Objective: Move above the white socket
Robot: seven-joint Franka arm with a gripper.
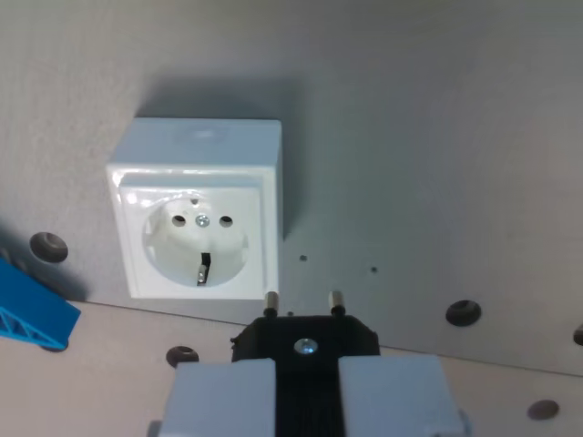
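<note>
1. Gripping a black plug [305, 341] between its 2 white fingers [223, 396], the gripper [307, 401] was seen at the bottom edge of the wrist view, its jaws closed on the plug body.
2. 2 metal pins [271, 300] were shown projecting from the plug's upper end, toward the white socket [198, 214].
3. The white socket was found at upper centre-left, mounted on a grey board [437, 137], its round recess with 2 holes and a central screw turned to the camera.
4. The pins were placed just below the socket's lower right corner, not in line with the holes.
5. A blue part [32, 314] was noted at the wrist view's left edge.
6. Several dark round holes [463, 312] were seen in the board.
</note>
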